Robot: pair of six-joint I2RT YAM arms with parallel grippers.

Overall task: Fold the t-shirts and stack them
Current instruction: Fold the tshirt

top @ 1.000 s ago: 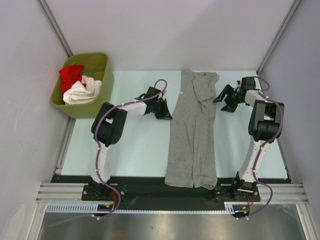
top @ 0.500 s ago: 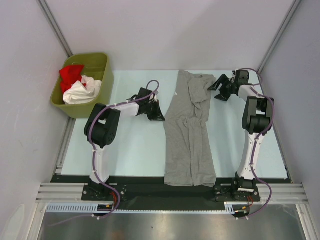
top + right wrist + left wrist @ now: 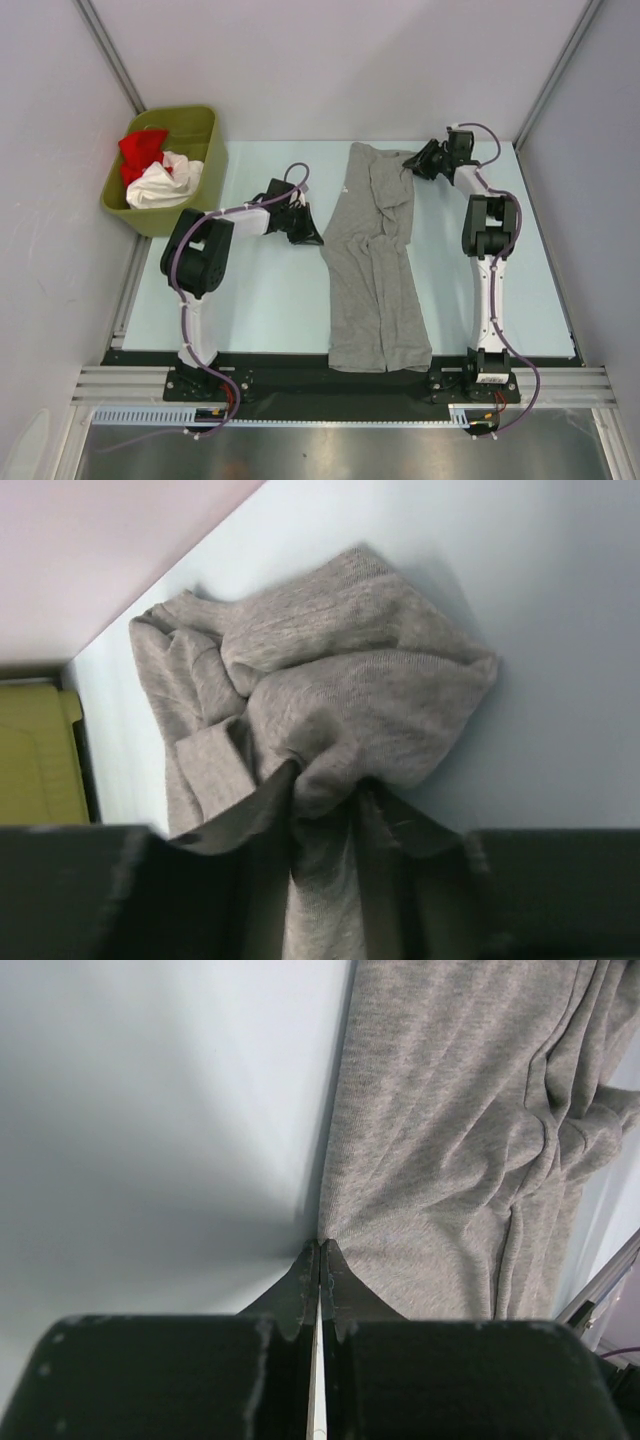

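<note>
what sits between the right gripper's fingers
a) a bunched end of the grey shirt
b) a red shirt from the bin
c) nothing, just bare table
a: the right wrist view shows the grey shirt gathered into a bunch between the fingers of the right gripper.

White arm links (image 3: pixel 487 300), black joints (image 3: pixel 195 262), looping purple cables (image 3: pixel 297 167).

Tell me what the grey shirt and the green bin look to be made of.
The grey t-shirt: likely a soft cotton-type knit, matte; heathered flecks, fine knit texture and limp folds show. The bin: probably moulded plastic, olive-green and smooth; it has rigid, even walls and a rounded rim.
</note>
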